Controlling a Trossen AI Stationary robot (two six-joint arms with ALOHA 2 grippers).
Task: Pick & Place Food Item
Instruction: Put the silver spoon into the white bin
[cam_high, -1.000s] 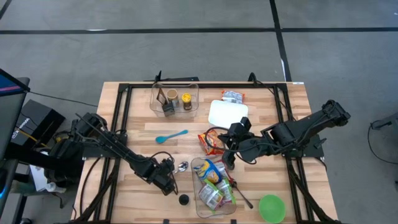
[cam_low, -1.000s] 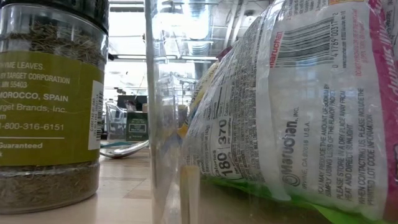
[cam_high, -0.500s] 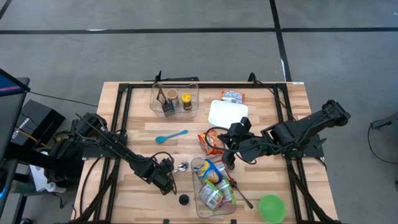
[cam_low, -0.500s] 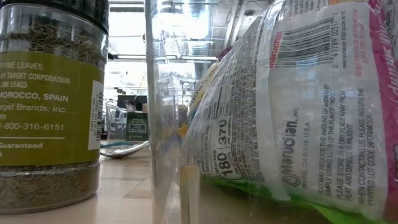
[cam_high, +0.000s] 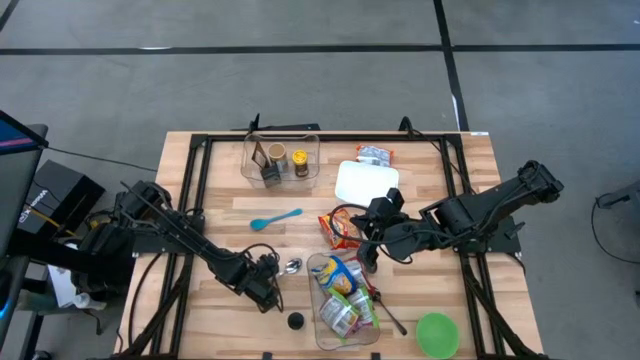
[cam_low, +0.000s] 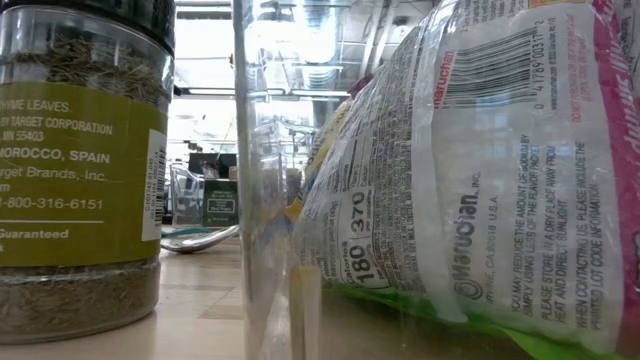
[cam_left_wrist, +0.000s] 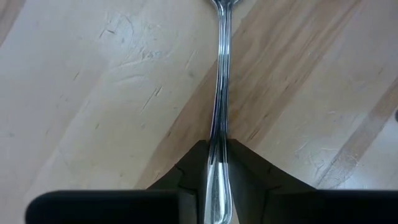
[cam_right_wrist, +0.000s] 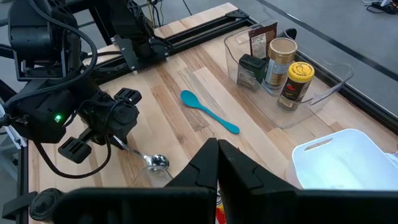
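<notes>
Spoon (cam_left_wrist: 219, 93) bowl cut off in left wrist view; handle clamped inside left gripper (cam_left_wrist: 217, 163), flat on surface (cam_left_wrist: 93, 93). Right gripper (cam_right_wrist: 217, 155) closed, empty.

Metal spoon (cam_left_wrist: 219, 93) looking polished, glossy, lying on matt pale wood table (cam_left_wrist: 93, 93) w/ fine scratches. Clear plastic bin (cam_right_wrist: 311, 93) shining; teal spoon (cam_right_wrist: 208, 111) looking smooth plastic. Noodle packet (cam_low: 480, 190) showing glossy, crinkled film.

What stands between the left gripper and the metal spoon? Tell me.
Nothing visible: the left gripper has the metal spoon by its handle, between its fingers, on the table. The right gripper waits by the clear bin.
</notes>
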